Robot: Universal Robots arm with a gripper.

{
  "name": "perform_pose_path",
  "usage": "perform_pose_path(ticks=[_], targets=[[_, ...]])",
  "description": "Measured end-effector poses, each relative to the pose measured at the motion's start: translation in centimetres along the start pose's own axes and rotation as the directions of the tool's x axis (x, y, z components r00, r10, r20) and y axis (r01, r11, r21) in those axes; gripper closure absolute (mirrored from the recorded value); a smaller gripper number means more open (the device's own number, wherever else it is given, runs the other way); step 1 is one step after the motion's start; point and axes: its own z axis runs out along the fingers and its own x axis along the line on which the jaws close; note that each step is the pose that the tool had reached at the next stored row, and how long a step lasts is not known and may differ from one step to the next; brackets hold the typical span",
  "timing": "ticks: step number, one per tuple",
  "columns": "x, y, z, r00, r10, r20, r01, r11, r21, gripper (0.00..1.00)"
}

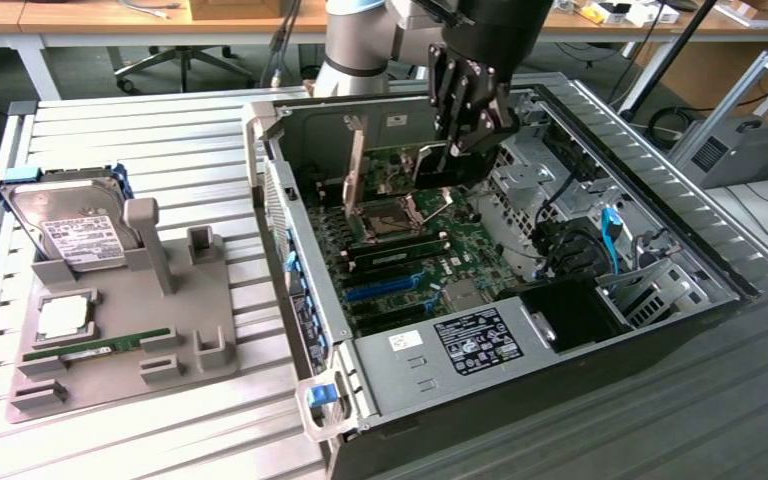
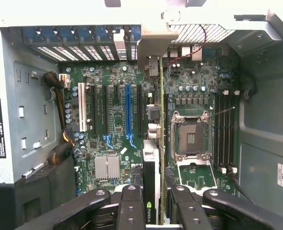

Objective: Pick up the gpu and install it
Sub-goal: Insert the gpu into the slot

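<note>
Item: thin rectangular gpu (image 2: 151,172) with a green circuit board, black cooler and silver end bracket, clamped edge-on between the two black fingers (image 2: 131,203) of the black robot gripper (image 2: 153,199). The fingers are closed on the card's two faces. In the exterior view the gripper (image 1: 471,135) hangs inside the open grey metal computer case (image 1: 337,130), with the gpu (image 1: 454,168) below it. Position: over the green motherboard (image 2: 112,129), just beside the square silver processor socket (image 2: 192,136) and near the long blue expansion slot (image 2: 128,110). The bracket end points towards the case's rear slot openings. The card's lower edge hangs clear of the slots. Case: lies open on the slatted grey metal counter (image 1: 131,130), towards the counter's edge at the exterior view's right. A silver power supply (image 1: 471,335) with a black label sits at its near end. Other stock: a grey moulded holder (image 1: 104,385) stands well apart from the case, near the counter's edge at the exterior view's left. It carries a silver hard drive (image 1: 77,235) with a white label propped upright, a square silver processor chip (image 1: 61,318) lying flat, and a narrow green memory stick (image 1: 97,347) lying flat.
</note>
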Motion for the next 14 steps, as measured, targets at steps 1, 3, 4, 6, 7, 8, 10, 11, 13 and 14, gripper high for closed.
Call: perform_pose_path(ticks=[1,3,4,6,7,8,10,11,13,14], targets=[[0.0,0.0,0.23,1.0,0.0,0.0,0.0,1.0,0.0,0.73],[0.0,0.0,0.51,1.0,0.0,0.0,0.0,1.0,0.0,0.73],[0.0,0.0,0.71,1.0,0.0,0.0001,0.0,1.0,0.0,0.73],[0.0,0.0,0.98,1.0,0.0,0.0001,0.0,1.0,0.0,0.73],[0.0,0.0,1.09,1.0,0.0,0.0,0.0,1.0,0.0,0.73],[0.0,0.01,1.2,1.0,0.0,0.0,0.0,1.0,0.0,0.73],[0.0,0.01,1.43,1.0,0.0,-0.0001,0.0,1.0,0.0,0.73],[0.0,0.01,1.54,1.0,0.0,-0.0001,0.0,1.0,0.0,0.73],[0.0,0.01,1.9,1.0,0.0,0.0,0.0,1.0,0.0,0.73],[0.1,0.01,2.03,1.0,0.0,0.0001,0.0,1.0,0.0001,0.73]])
